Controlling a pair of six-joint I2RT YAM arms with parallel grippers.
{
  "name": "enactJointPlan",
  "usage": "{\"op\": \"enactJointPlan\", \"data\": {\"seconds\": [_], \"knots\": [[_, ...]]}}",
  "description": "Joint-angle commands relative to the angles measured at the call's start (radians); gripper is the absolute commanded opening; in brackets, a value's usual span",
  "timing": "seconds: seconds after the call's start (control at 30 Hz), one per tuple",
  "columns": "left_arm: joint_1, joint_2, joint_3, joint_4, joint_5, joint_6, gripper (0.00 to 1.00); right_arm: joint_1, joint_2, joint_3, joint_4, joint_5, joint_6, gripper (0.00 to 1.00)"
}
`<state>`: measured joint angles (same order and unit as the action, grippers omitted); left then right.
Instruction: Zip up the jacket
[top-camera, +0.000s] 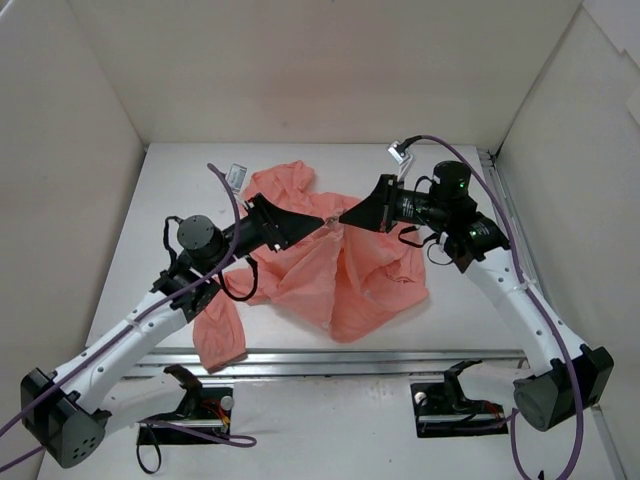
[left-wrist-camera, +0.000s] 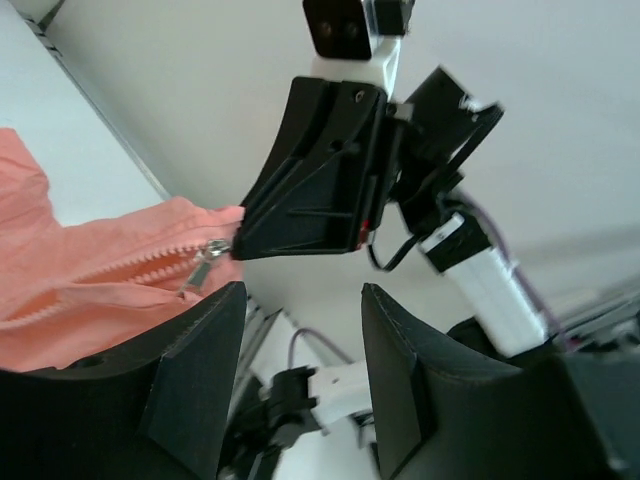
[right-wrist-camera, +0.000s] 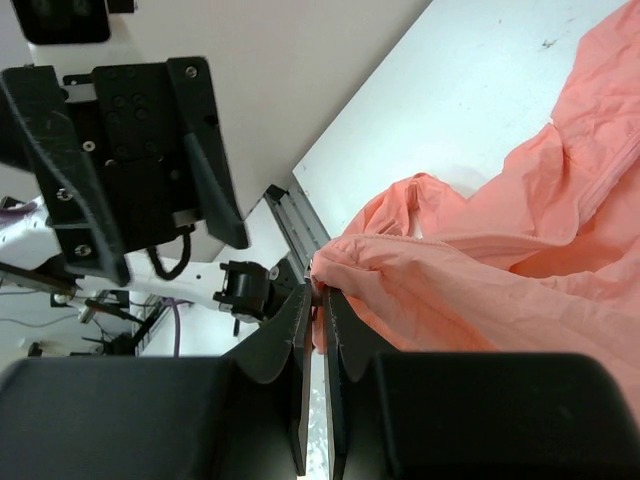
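The salmon-pink jacket (top-camera: 340, 270) lies crumpled mid-table, one sleeve hanging toward the near edge. My right gripper (top-camera: 345, 217) is shut on a bunched edge of the jacket by the zip and holds it raised; in the right wrist view the fabric (right-wrist-camera: 450, 290) is pinched between its closed fingers (right-wrist-camera: 318, 300). My left gripper (top-camera: 312, 225) faces it from the left, open and empty. In the left wrist view its fingers (left-wrist-camera: 205, 350) stand wide apart just below the zip teeth and the metal zip pull (left-wrist-camera: 205, 262), with the right gripper (left-wrist-camera: 310, 170) gripping the fabric tip beyond.
A small white camera sits on my left wrist. White walls enclose the table on three sides. A metal rail (top-camera: 340, 360) runs along the near edge, in front of both arm bases. Purple cables trail along each arm.
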<state>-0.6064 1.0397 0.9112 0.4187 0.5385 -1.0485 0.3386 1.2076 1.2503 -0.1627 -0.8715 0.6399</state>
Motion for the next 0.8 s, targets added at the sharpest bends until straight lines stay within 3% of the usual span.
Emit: {"op": "enactJointPlan", "data": {"seconds": [0.0, 0.43, 0.77], "knots": [[-0.032, -0.017, -0.009, 0.026, -0.176, -0.197, 0.46, -0.003, 0.0, 0.035, 0.078, 0.057, 0.035, 0.0], [-0.119, 0.02, -0.021, 0.026, -0.373, -0.386, 0.5, -0.003, -0.002, 0.038, 0.081, 0.123, 0.081, 0.0], [-0.148, 0.069, -0.001, 0.049, -0.374, -0.436, 0.51, -0.006, 0.007, 0.044, 0.081, 0.115, 0.083, 0.0]]}}
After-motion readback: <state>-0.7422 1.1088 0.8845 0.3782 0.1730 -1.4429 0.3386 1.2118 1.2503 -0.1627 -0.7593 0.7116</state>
